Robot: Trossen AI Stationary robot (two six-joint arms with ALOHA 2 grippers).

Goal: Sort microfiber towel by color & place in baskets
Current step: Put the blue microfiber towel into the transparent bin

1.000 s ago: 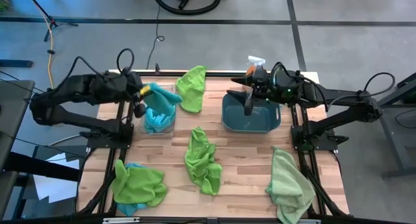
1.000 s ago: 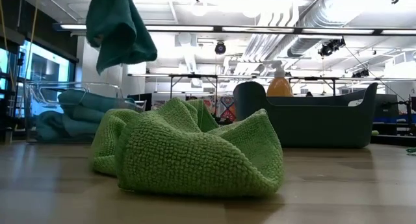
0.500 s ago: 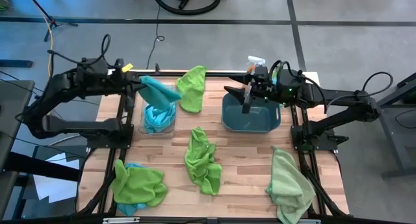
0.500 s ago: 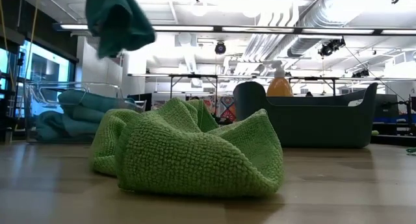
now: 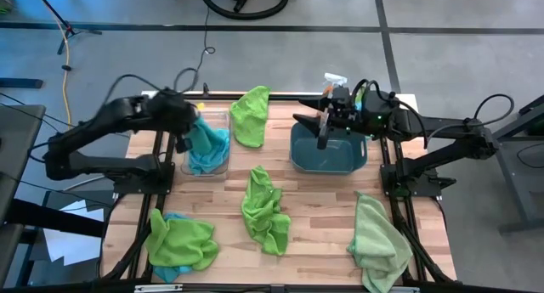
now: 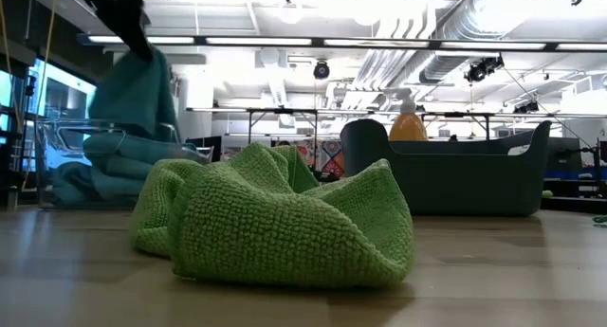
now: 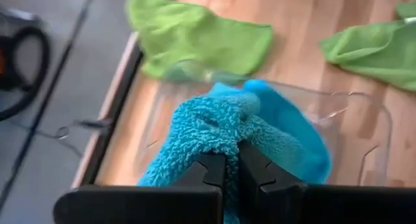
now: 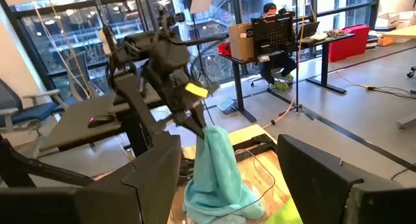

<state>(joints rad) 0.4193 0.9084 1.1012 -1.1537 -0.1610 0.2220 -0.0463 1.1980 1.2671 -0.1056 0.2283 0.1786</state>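
Left gripper (image 7: 232,169): fingers pinched tight on a blue towel (image 7: 224,130), held over the clear bin (image 5: 206,143) at the far left of the table (image 5: 323,200).
Blue towel: hangs from the fingers into the bin; its lower end seems to reach the blue towels already heaped inside, though the low view is blurred there.
Right gripper (image 5: 324,127): fingers spread wide, holding nothing, poised above the dark teal-grey tub (image 5: 328,151) at the far right.
Green towels: one far (image 5: 252,115), just right of the clear bin; one crumpled mid-table (image 5: 265,210); a paler one near right (image 5: 378,242).
Near-left pile (image 5: 180,243): green towel lying over a blue one.
Spray bottle (image 5: 332,82): orange, white trigger, standing behind the tub.
Beyond the table: a person seated at a desk (image 8: 273,39).
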